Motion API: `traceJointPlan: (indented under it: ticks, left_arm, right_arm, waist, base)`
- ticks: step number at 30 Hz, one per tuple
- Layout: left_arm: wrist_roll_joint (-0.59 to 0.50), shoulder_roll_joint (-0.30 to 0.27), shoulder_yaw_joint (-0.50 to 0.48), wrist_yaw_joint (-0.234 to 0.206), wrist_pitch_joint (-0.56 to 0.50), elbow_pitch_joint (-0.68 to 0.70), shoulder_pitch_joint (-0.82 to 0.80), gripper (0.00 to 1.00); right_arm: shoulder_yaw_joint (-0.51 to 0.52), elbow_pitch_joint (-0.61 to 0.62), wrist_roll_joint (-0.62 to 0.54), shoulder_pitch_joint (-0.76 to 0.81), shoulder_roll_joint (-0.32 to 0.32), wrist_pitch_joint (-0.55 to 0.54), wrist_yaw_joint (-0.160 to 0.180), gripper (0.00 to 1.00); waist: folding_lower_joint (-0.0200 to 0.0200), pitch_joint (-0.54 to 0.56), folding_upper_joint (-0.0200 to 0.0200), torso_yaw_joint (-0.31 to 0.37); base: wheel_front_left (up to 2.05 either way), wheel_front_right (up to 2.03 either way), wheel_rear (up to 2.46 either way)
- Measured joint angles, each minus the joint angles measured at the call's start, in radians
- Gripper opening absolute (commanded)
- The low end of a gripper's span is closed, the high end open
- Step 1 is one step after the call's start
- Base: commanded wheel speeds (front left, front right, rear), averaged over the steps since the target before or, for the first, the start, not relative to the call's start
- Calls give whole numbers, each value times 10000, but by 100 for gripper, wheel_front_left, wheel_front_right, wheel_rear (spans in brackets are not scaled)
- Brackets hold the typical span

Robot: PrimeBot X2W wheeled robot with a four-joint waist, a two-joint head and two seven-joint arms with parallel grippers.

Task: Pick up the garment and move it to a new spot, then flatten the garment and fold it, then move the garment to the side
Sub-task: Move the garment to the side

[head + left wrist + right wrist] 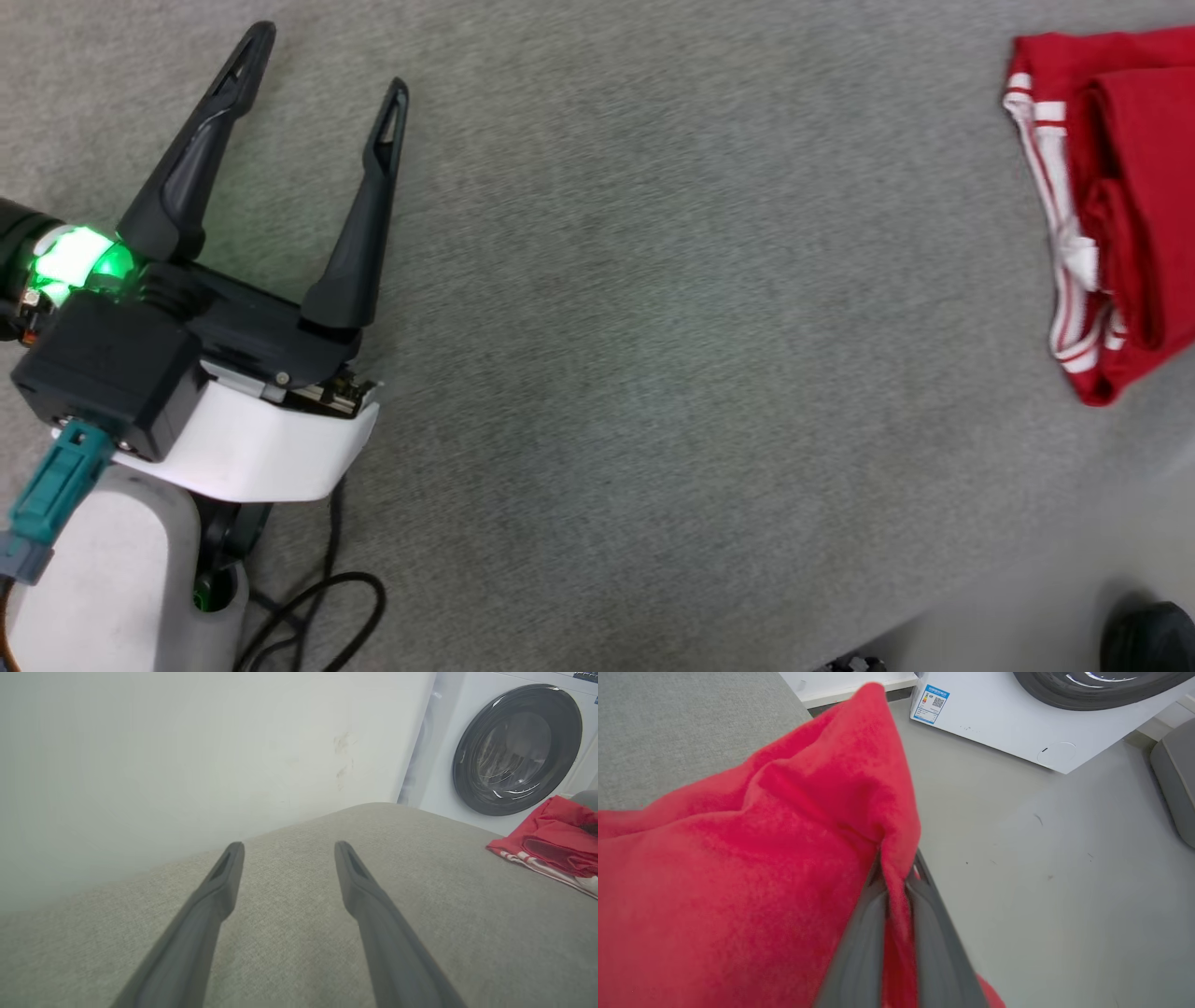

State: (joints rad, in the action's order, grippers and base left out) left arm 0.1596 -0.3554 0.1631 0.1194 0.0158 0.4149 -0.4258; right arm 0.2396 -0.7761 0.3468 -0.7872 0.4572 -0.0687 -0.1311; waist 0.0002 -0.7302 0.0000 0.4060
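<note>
**Claws, two.**
- Left claw [328,61]: jaws spread wide, holding nothing. It hovers above the left part of the table [653,373], and from its wrist the two fingers [215,891] stand clear of the cloth top. Two long, dark, tapering fingers of matt plastic, each slotted near the tip. A green light [79,261] glows at the wrist, a teal plug [56,485] sits below it, and one black cable [327,597] loops beneath the white forearm.
- Right claw [899,872]: jaws drawn narrow and pinching a raised fold of the garment [738,882]. Red cloth sits between the two grey fingers and drapes over them.

**Garment, one.** Red knit, soft and slightly fuzzy up close, with red-and-white striped trim along one edge. It lies bundled in several folds [1130,187] at the far right edge of the table, partly cut off by the frame and well apart from the left claw. From the left wrist it shows as a low red heap [551,830] in front of the washing machine.

**Table, one.** The top is covered in grey woven fabric, flat, with a rounded, padded edge [373,807].

**Washing machine, one** [444,788]. White box body with a round dark glass door [518,749] and one blue-and-white label [931,703] on the lower panel. It stands on a smooth pale grey floor [1064,882].

**Wall, one** [187,765]. Plain white with faint scuffs.
</note>
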Motion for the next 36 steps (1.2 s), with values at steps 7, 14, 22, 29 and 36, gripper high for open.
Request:
traceJointPlan:
  ticks: [7,14,22,29,36]
  left_arm:
    - [19,65,194,0,127,-121,-82,100]
    - [128,280,184,-190,723,-740,-22,100]
    - [527,830,46,-619,1674,-1988,835,100]
    - [832,1225,-59,-909,2130,-2989,1606,100]
    - [1049,1503,-328,-1202,2347,-3754,2386,100]
  right_arm:
    - [280,-782,-466,-286,-2,938,-2,100]
    - [454,-1344,-997,-307,337,2366,-2,100]
    - [-46,-729,-940,426,535,3149,-2,100]
    - [-299,880,-836,1887,-73,3279,-2,100]
    - [-303,3202,-1465,3696,-1417,3175,-2,100]
  waist:
    - [-1,-78,0,-285]
    - [-1,422,0,-631]
    - [-2,1668,0,-1212]
    - [-2,2872,0,-1846]
    - [-3,4002,0,-2438]
  base:
    - [0,0,0]
    - [0,0,0]
    - [0,0,0]
    - [0,0,0]
    - [0,0,0]
